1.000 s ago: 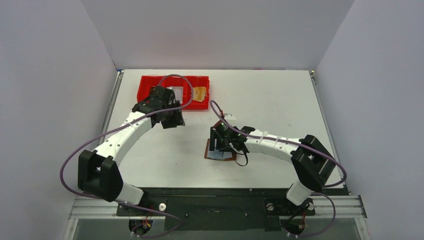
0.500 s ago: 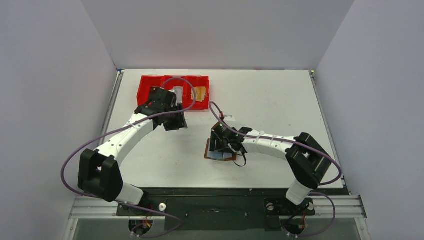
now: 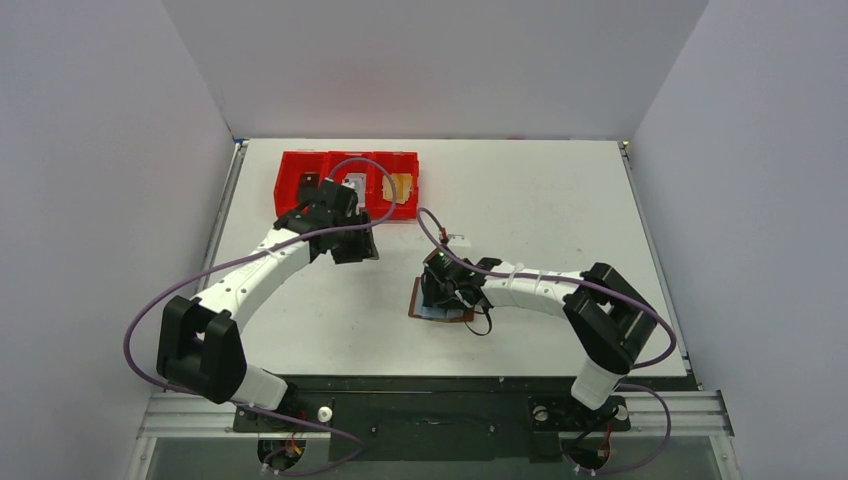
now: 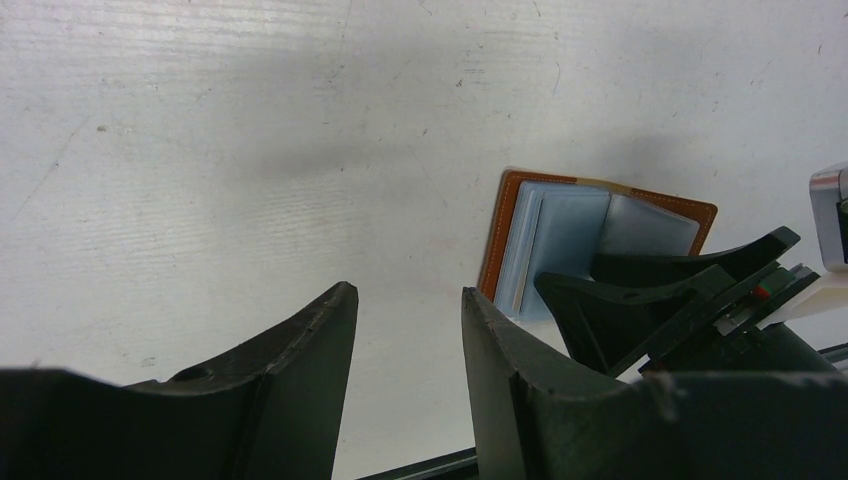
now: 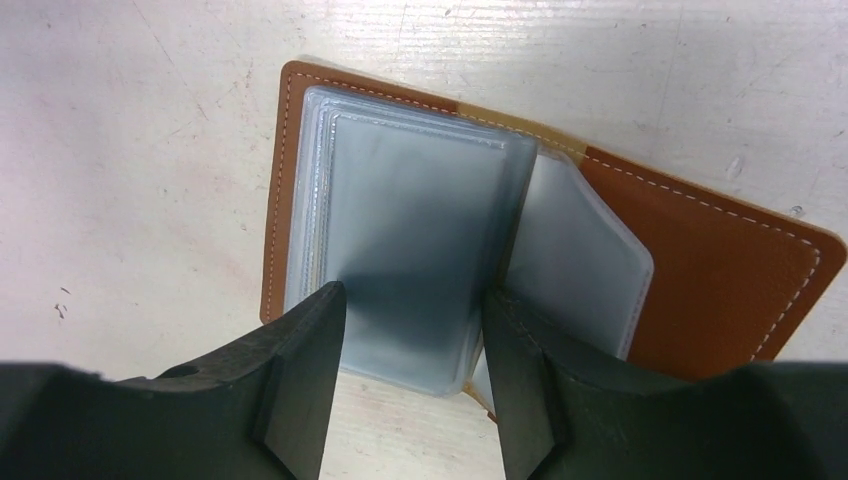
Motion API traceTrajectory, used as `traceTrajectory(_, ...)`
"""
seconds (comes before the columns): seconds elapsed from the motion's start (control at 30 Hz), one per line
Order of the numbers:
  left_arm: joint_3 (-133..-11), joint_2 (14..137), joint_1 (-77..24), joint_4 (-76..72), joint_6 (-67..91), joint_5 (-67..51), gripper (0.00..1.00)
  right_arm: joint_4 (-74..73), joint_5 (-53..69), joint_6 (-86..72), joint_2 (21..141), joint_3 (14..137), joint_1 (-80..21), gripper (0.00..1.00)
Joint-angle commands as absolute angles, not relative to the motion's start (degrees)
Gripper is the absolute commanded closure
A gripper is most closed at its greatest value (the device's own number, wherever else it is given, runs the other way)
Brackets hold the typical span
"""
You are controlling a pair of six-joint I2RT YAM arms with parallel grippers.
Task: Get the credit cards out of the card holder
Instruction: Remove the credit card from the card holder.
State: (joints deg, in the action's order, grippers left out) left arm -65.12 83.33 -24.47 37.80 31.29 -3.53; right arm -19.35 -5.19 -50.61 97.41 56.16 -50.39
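I find the small brown leather folding card holder (image 5: 720,280) lying open on the white table (image 5: 130,110), directly under my right gripper (image 5: 412,300). Its fingers are part-spread over the soft, slick grey-blue plastic sleeves (image 5: 420,190) and grip nothing. The left gripper (image 4: 405,300) hangs nearby, half-spread and empty. The credit cards (none discernible to me) should be thin, stiff and light, so I would pinch an exposed edge.

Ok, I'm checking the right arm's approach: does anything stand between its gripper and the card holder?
Nothing visible does. The right gripper hangs directly over the open card holder on the table, its jaws apart, one at each side of the grey-blue sleeves.
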Motion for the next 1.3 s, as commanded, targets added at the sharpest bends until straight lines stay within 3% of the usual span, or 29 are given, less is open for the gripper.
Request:
traceTrajectory(0.0, -64.7, 83.3, -25.0, 35.4, 31.8, -4.1, 0.60, -16.8, -6.2, -50.7, 97.9, 55.6, -50.4, 0.52)
traceTrajectory(0.2, -64.1, 83.5, -25.5, 35.4, 32.1, -4.2, 0.60, -16.2, -5.8, -48.8, 98.6, 55.5, -50.4, 0.54)
traceTrajectory(0.47, -62.5, 84.4, -26.9, 34.2, 33.6, -5.5, 0.60, -12.7, -2.9, -44.8, 99.1, 55.1, -49.8, 0.71)
traceTrajectory(0.63, -60.5, 85.6, -28.5, 31.7, 35.5, -7.3, 0.60, -10.2, -1.2, -44.2, 99.1, 53.8, -49.3, 0.99)
traceTrajectory(0.67, -60.3, 85.8, -28.8, 31.1, 35.9, -7.5, 0.60, -9.8, -0.9, -44.2, 99.0, 53.4, -48.8, 1.00)
traceTrajectory(0.87, -59.3, 87.8, -31.5, 29.0, 37.7, -7.9, 0.63, -5.2, 3.0, -44.8, 98.5, 49.1, -46.3, 1.00)
traceTrajectory(1.27, -59.7, 92.5, -34.7, 26.7, 39.3, -8.5, 0.93, 4.4, 10.3, -48.1, 100.3, 43.4, -43.5, 1.00)
